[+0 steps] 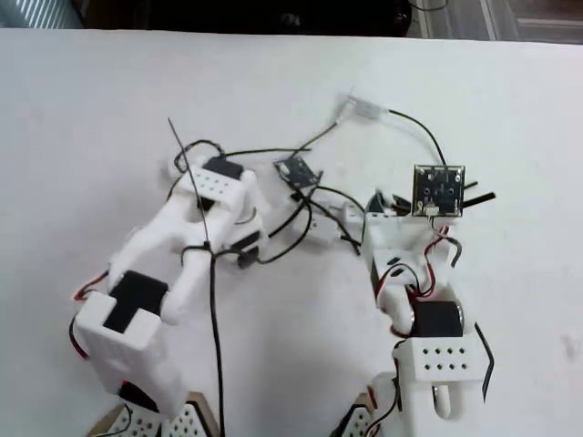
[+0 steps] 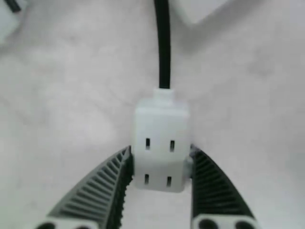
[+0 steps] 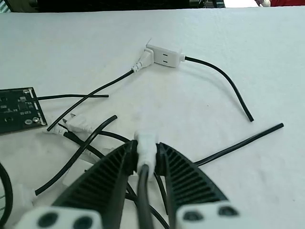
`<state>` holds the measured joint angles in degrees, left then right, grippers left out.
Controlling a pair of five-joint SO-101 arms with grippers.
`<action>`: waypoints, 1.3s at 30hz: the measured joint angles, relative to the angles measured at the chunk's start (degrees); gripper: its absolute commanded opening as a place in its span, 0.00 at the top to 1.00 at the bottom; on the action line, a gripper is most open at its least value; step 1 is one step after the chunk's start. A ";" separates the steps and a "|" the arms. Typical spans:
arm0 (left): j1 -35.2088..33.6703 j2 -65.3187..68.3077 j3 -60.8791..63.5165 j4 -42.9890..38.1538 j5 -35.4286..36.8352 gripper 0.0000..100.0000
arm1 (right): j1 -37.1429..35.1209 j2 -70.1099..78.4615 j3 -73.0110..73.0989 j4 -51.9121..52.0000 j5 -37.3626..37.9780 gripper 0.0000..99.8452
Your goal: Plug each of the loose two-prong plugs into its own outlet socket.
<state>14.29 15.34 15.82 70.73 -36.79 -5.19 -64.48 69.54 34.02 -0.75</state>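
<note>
Your left gripper [image 2: 160,155] is clamped on the white outlet socket [image 2: 159,143], whose black cord [image 2: 163,47] runs straight ahead. Your right gripper [image 3: 145,145] pinches a loose plug [image 3: 145,155] (fingers tight on it). Well ahead lies a second socket [image 3: 166,57], plugged.

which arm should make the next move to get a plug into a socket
Right. Its jaws are shut on a plug, so it can likely carry it over. The left arm's jaws grip the socket on both sides, which suits steadying it.
</note>
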 measured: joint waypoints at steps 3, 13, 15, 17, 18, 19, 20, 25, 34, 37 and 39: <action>0.00 0.00 0.00 0.00 0.00 0.80 | 0.00 0.00 0.00 0.00 0.00 0.98; 0.09 -3.78 0.62 0.26 3.96 0.77 | 0.00 0.00 0.00 0.00 0.00 0.98; 0.09 -7.38 1.14 0.70 3.96 0.77 | 0.00 0.00 0.00 0.00 0.00 0.98; -0.35 -11.08 1.93 1.41 3.96 0.77 | 0.00 0.00 0.00 0.00 0.00 0.98; -0.97 -13.01 2.55 1.49 3.96 0.78 | 0.00 0.00 0.00 0.00 0.00 0.98; -1.76 -15.03 3.34 1.58 3.96 0.78 | 0.00 0.00 0.00 0.00 0.00 0.98; -2.73 -17.14 4.31 1.58 3.96 0.78 | 0.00 0.00 0.00 0.00 0.00 0.98; -9.41 -28.04 10.46 1.49 4.84 0.78 | -1.49 0.00 0.00 0.00 0.88 0.98; -24.70 -52.48 29.27 -5.71 9.14 0.78 | -19.25 0.00 0.00 3.78 6.59 0.98; -28.13 -59.43 35.52 -7.74 10.55 0.78 | -25.67 1.05 -1.05 5.71 6.59 0.98; -30.51 -63.30 39.30 -9.23 12.84 0.78 | -29.10 3.96 -2.90 5.98 6.59 0.98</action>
<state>-16.22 -47.96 55.12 61.49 -23.96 -34.29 -60.53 66.64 40.00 5.85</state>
